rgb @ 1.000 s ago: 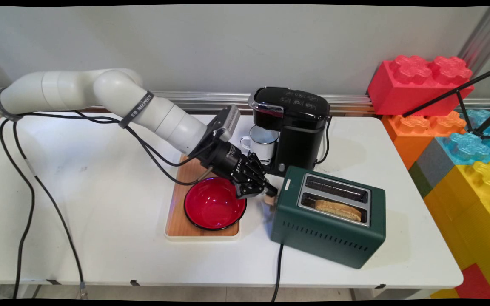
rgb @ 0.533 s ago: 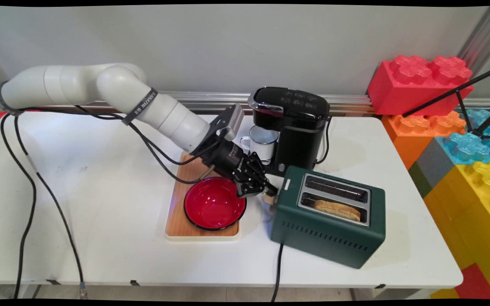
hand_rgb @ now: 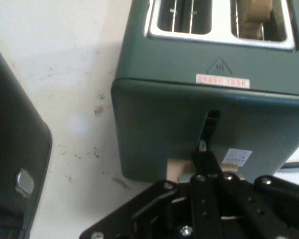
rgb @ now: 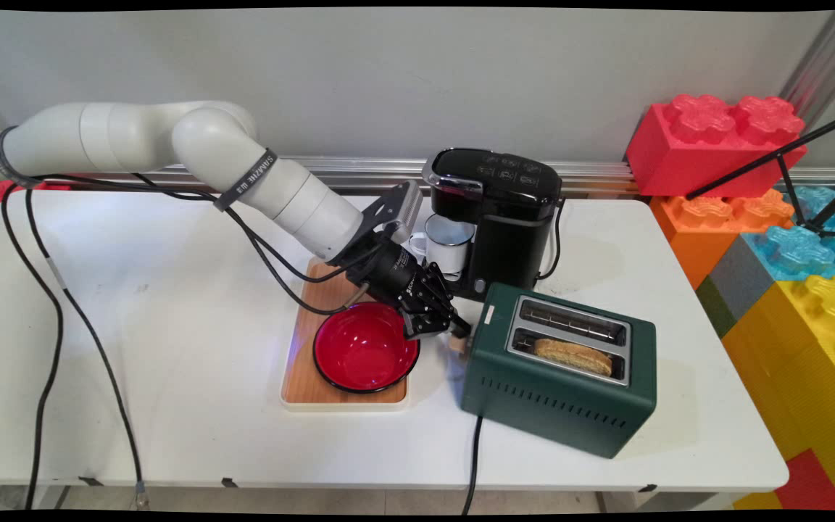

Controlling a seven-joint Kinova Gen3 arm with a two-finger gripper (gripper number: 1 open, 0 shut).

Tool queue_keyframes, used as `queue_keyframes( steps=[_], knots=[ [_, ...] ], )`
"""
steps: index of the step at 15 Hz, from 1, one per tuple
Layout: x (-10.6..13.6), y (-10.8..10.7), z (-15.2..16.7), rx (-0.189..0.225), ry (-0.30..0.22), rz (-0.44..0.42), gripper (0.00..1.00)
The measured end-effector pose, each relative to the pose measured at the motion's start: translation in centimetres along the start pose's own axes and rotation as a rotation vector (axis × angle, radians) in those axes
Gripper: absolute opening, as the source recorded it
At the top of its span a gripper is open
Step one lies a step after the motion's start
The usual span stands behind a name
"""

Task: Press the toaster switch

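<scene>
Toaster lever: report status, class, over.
Gripper shut, fingertips down on the lever at the toaster end. Bread in the near slot. Bowl close beside.

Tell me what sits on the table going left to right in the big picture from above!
Red bowl on its wooden tray → the hand → green toaster with a slice of bread in it.
</scene>
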Motion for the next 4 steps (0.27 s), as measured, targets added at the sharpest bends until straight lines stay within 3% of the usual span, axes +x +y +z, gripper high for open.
queue_keyframes(
  steps=[4],
  knots=[
    [0.1, 0.04, 0.16, 0.0, -0.024, -0.01, 0.0]
  ],
)
